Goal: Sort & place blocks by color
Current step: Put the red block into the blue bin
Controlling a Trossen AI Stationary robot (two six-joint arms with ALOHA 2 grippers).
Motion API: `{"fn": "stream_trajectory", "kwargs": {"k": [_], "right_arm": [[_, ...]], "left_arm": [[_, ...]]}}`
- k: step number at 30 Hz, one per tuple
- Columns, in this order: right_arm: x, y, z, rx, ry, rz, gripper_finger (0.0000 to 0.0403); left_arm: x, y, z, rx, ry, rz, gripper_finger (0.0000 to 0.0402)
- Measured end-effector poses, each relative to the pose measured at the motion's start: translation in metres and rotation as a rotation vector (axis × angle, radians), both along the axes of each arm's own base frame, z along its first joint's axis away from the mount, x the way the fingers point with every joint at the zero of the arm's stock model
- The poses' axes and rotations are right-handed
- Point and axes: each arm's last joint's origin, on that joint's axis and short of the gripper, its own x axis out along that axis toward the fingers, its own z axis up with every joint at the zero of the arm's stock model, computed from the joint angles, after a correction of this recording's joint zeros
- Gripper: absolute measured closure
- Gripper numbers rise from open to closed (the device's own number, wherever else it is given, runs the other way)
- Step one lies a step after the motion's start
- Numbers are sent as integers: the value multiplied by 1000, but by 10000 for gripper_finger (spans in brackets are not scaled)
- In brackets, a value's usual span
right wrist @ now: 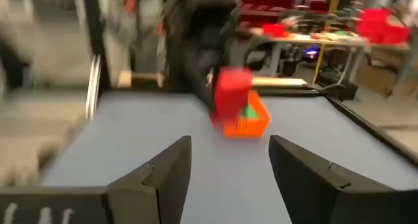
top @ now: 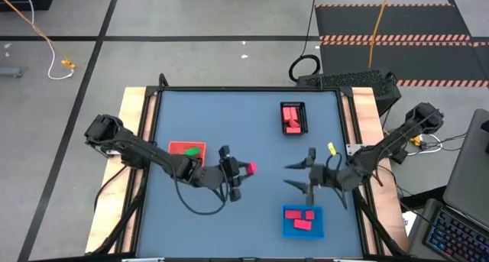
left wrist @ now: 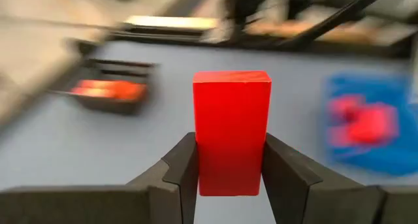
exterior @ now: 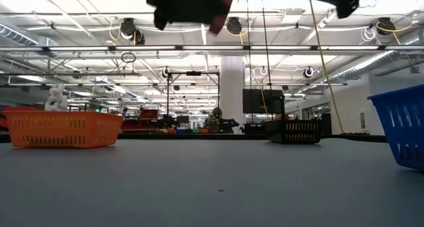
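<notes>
Evidently the left gripper (top: pixel 241 168) is pinching a red block (left wrist: pixel 231 131) above mid-table for sorting, while the right gripper (top: pixel 294 176) moves spread and empty.

Table (top: pixel 229 117): blue-grey top, pale wood strips along its left and right sides. Three trays sit directly on it. Orange tray (top: pixel 186 149) at about 9 o'clock, holding a green block (top: pixel 192 150). Black tray (top: pixel 293 118) at about 1 o'clock, with red blocks (top: pixel 290 116) inside. Blue tray (top: pixel 303 221) at about 5 o'clock, holding pink-red blocks (top: pixel 301 219). Trays well apart from one another.
</notes>
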Motion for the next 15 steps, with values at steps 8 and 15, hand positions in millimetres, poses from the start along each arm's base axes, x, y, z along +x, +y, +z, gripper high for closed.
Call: {"fn": "stream_trajectory", "kwargs": {"k": [8, 15], "right_arm": [[29, -19, -6, 151, -52, 30, 204], [47, -25, -11, 93, -130, -22, 204]], "left_arm": [[20, -3, 3, 514, 110, 124, 269], [61, -3, 11, 664, 204, 112, 269]]}}
